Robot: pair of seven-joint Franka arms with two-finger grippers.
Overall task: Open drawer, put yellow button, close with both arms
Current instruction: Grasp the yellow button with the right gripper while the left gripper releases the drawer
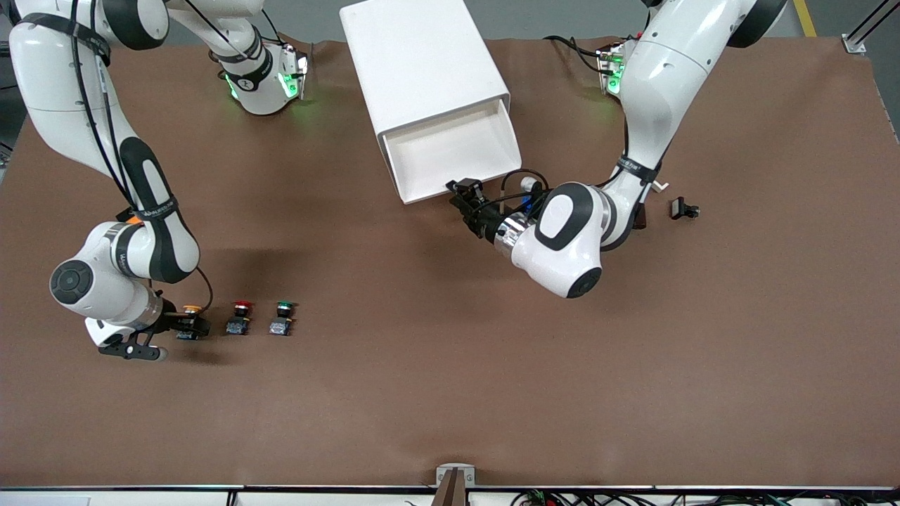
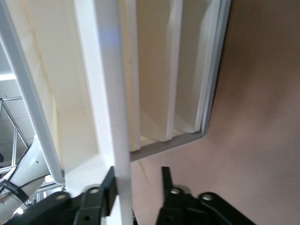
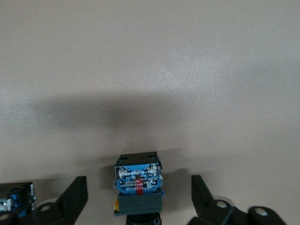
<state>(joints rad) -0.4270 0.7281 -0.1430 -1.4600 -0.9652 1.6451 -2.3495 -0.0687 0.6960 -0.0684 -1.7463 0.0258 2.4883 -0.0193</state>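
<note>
Brown surface point(image 1: 450, 393); left end effector point(image 2: 136, 187) open astride drawer point(image 1: 450, 151) front lip, drawer pulled out. Right end effector point(image 3: 138, 197) wide, yellow button point(image 3: 137, 187) between its fingers, ungripped.

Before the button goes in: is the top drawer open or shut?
Open. The drawer sticks out of the cabinet as a bare white tray, and the left gripper is at its front edge.

Right wrist view: right gripper point(image 3: 139, 199) low over the brown table point(image 3: 150, 61), fingers point(image 3: 75, 199) spread wide. Yellow button point(image 3: 138, 185) lies between them, touching neither; blue labelled base faces the camera, a sliver of yellow at its edge. Part of another button point(image 3: 16, 199) at the frame edge
</note>
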